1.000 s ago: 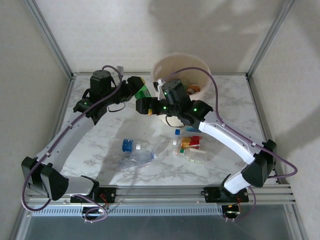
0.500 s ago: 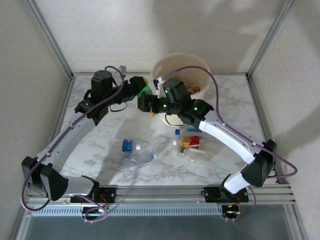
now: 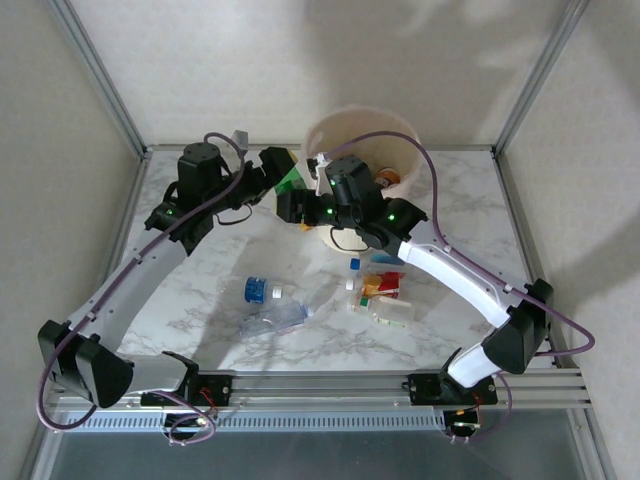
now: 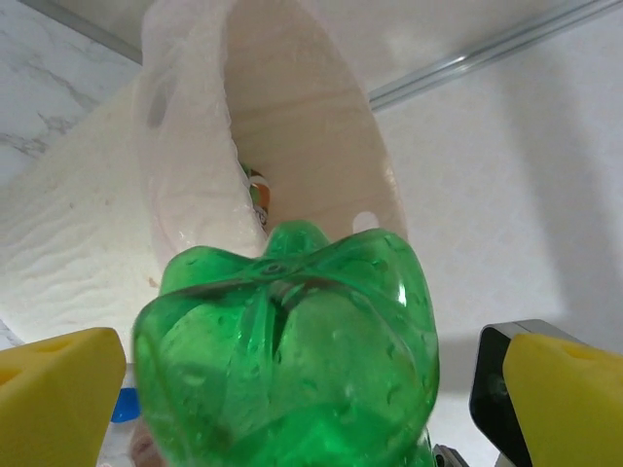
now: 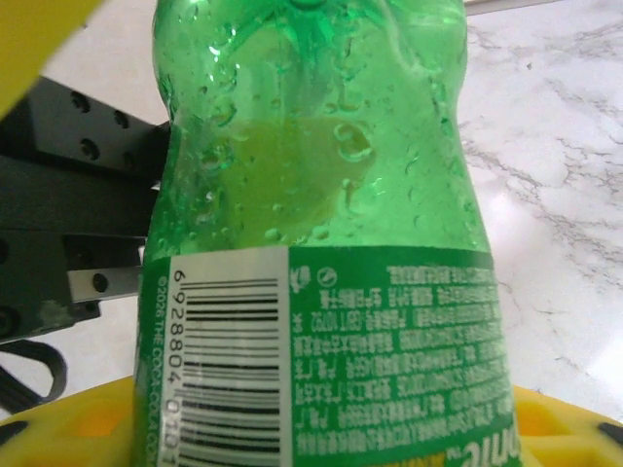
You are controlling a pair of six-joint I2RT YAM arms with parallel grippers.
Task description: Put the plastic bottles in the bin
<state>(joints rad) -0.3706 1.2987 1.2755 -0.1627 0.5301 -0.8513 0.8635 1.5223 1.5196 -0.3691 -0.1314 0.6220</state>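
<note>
Mid-air, the green bottle (image 4: 292, 350) hangs just beside the rim of the bin (image 3: 362, 110), between both grippers!
The left gripper (image 4: 311, 389) gapes wide, clear of it on either side; the right gripper (image 3: 288, 203) looks clamped across the labelled middle. I'd judge it empty, light, thin-walled and slick. The label band is the firmest hold; squeeze gently or it buckles.

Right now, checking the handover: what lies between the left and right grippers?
A green plastic bottle, held by the right gripper; the top external view shows it. The left wrist view shows it between the open fingers of the left gripper.
</note>
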